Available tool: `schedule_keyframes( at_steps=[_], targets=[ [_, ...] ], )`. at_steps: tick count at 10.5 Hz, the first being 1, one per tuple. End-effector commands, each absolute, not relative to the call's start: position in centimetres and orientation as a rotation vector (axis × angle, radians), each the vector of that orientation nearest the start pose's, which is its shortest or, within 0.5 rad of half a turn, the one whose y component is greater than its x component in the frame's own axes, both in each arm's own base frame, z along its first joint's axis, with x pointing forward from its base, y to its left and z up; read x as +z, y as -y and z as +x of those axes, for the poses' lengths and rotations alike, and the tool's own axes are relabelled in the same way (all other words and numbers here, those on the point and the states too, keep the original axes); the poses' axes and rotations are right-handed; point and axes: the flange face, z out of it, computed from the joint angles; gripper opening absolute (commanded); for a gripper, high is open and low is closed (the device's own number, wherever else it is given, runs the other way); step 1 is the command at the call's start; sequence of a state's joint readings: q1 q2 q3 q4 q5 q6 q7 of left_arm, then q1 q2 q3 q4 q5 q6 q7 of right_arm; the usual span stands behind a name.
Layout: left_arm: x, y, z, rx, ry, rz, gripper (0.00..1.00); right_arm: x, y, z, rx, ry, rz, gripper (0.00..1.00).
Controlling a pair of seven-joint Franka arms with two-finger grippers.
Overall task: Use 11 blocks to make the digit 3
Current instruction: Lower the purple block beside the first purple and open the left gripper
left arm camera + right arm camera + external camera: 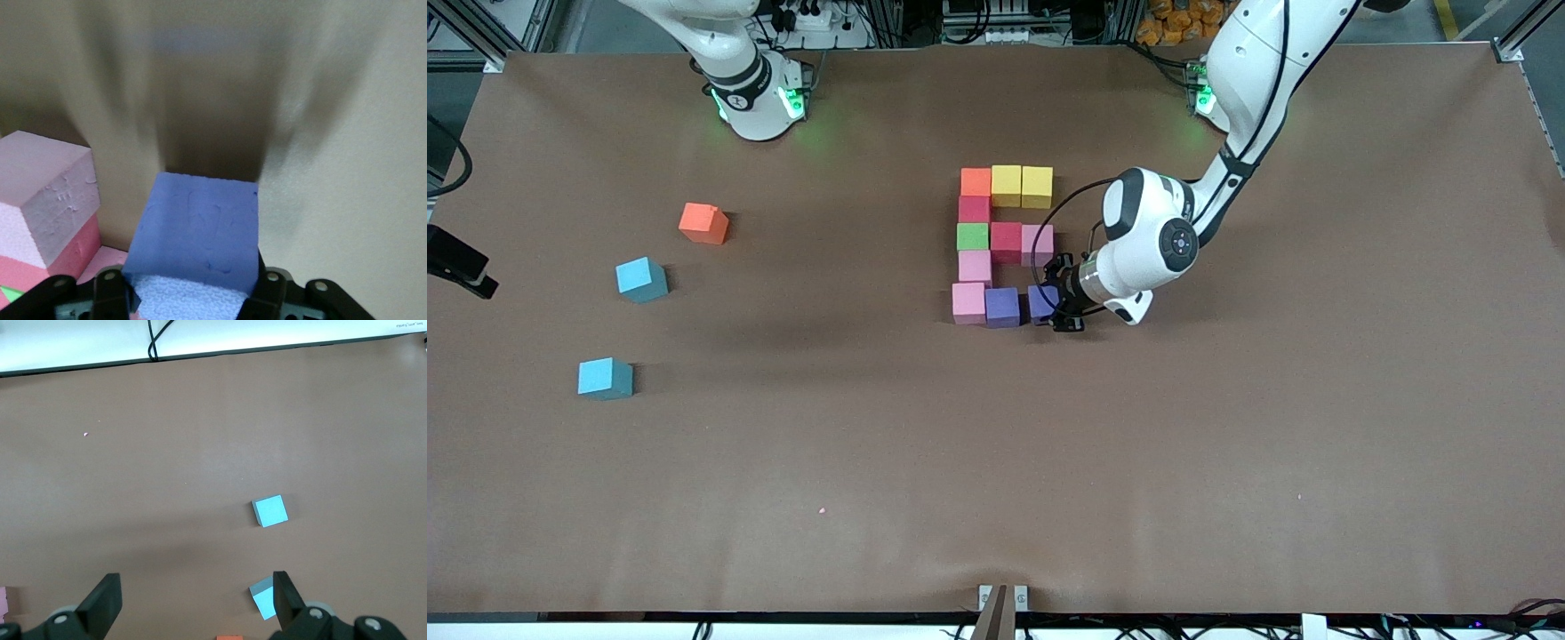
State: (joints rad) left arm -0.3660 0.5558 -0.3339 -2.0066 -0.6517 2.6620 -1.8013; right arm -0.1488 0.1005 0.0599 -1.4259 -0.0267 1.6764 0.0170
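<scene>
The light-blue cube (605,378) sits apart (right hand (193,603) open, waiting) while left hand (1060,302) clamps a purple block (1042,302).

The left end effector (1060,307) partly hides the purple cube (1040,302).

Left claw (1052,304) clamped (right claw (193,603) agape)

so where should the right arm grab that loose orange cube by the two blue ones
Take the loose orange cube from straight above, fingers on two opposite side faces. It stands apart from both light-blue cubes, so every side is free; it sits slightly turned, so rotate the open right gripper to match its faces.
</scene>
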Motion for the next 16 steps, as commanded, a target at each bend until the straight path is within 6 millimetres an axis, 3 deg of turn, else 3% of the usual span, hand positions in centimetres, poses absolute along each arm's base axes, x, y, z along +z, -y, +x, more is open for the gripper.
schedule_keyframes(
  at_steps=[1,16],
  targets=[
    [19.0,38.0,47.6,-0.625,-2.108,1.878,0.08,64.8,5.7,59.5,-0.25,-0.174,-3.166,1.0],
    [17.9,39.6,47.8,-0.609,-2.031,1.903,0.14,64.5,4.5,60.1,-0.269,-0.14,-3.163,1.0]
  ],
)
